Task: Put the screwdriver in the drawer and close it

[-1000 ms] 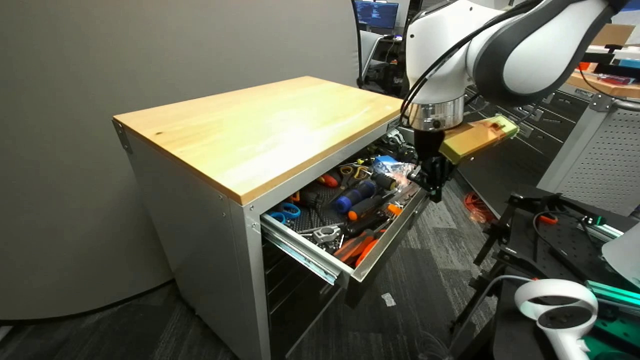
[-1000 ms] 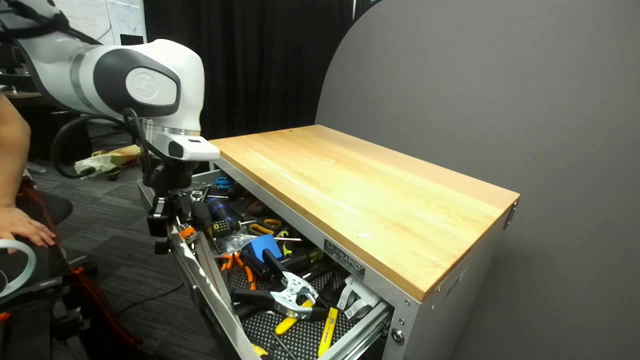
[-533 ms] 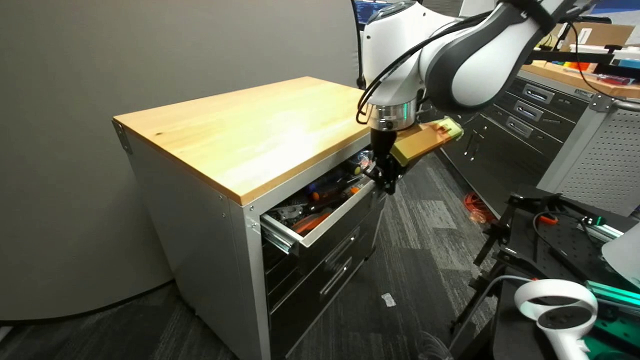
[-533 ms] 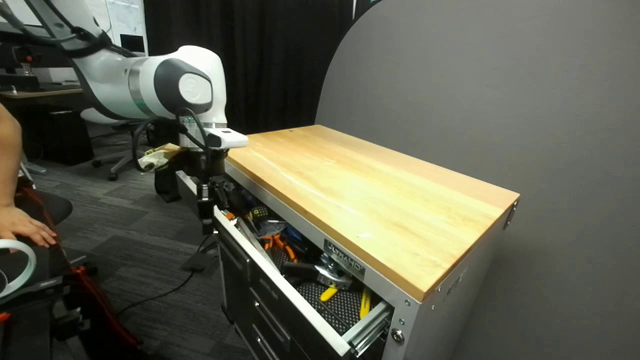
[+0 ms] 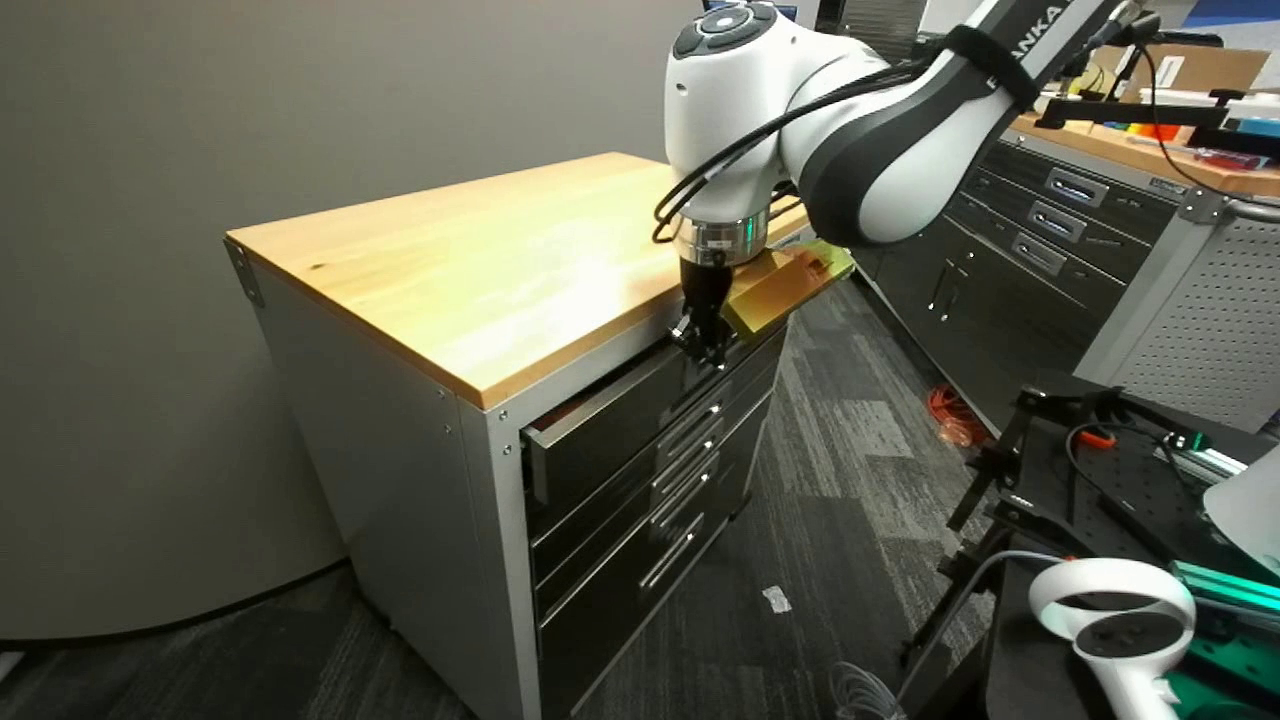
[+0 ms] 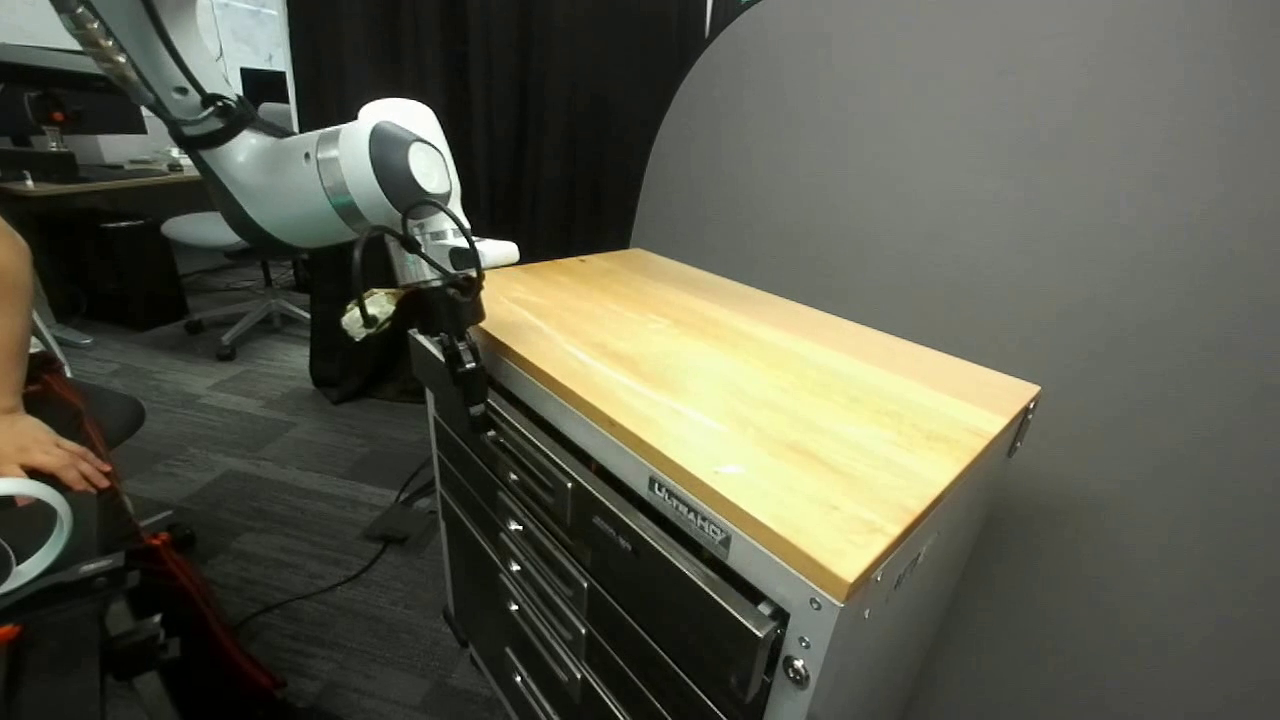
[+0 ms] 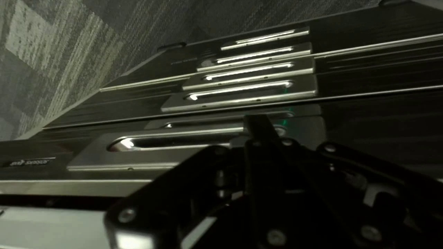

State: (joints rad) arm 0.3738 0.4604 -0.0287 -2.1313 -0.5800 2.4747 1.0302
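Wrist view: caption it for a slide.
Closed gripper at the front of the top drawer, which stands slightly open.

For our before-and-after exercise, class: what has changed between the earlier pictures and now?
The top drawer slid inward, from well open to nearly shut; a narrow gap remains. The gripper moved toward the cabinet with it. Nothing was visibly grasped or released. The wooden top and white controller stayed put.

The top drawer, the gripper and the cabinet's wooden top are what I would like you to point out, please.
Top drawer [image 6: 640, 570]: an exterior view, on its dark front.
Gripper [image 7: 259, 125]: wrist view, at its fingertips.
Wooden top [image 5: 520, 262]: an exterior view, on its upper surface.
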